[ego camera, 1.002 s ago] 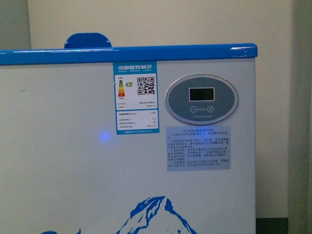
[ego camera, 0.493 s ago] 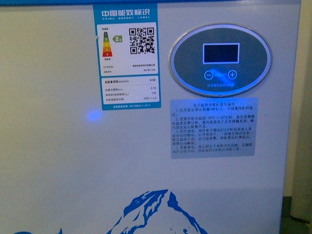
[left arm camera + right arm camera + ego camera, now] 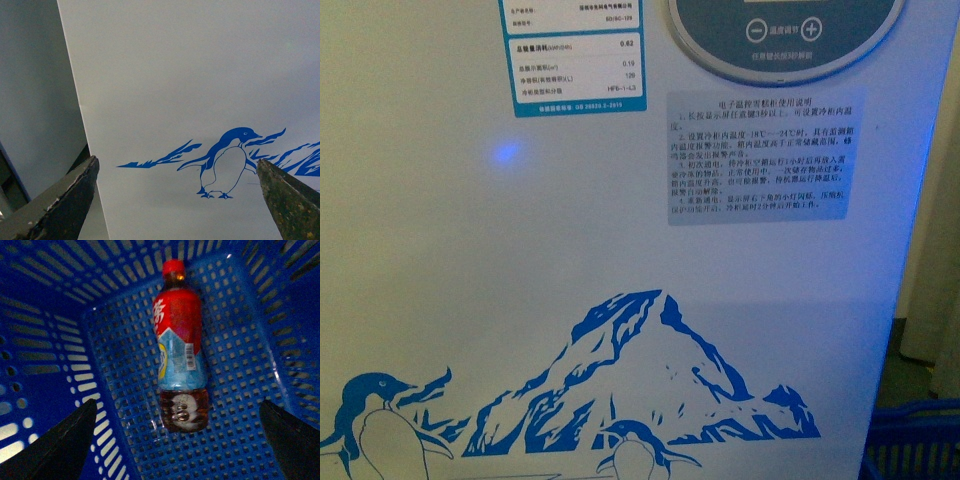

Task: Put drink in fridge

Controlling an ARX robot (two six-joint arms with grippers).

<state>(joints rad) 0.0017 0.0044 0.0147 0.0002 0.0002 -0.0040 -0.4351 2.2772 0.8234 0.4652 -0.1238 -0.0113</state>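
Observation:
The drink [image 3: 180,350], a small bottle with a red cap, a red and light-blue label and dark brown liquid, lies on its side on the floor of a blue plastic crate [image 3: 250,375] in the right wrist view. My right gripper [image 3: 177,432] is open above the crate, its fingers apart on either side of the bottle's base, not touching it. The fridge [image 3: 520,250] fills the front view as a white wall with a blue penguin-and-mountain picture; its top is out of view. My left gripper [image 3: 177,187] is open and empty, facing the fridge's white side [image 3: 190,75].
A corner of the blue crate [image 3: 915,440] shows at the lower right of the front view, beside the fridge. An oval control panel [image 3: 785,35], an energy label [image 3: 575,55] and a text sticker [image 3: 757,157] are on the fridge's front. A grey wall [image 3: 35,100] lies beside the fridge.
The front view has closed in on the fridge and dropped lower: the blue rim has left the frame, and the penguins and the crate's corner have come into view.

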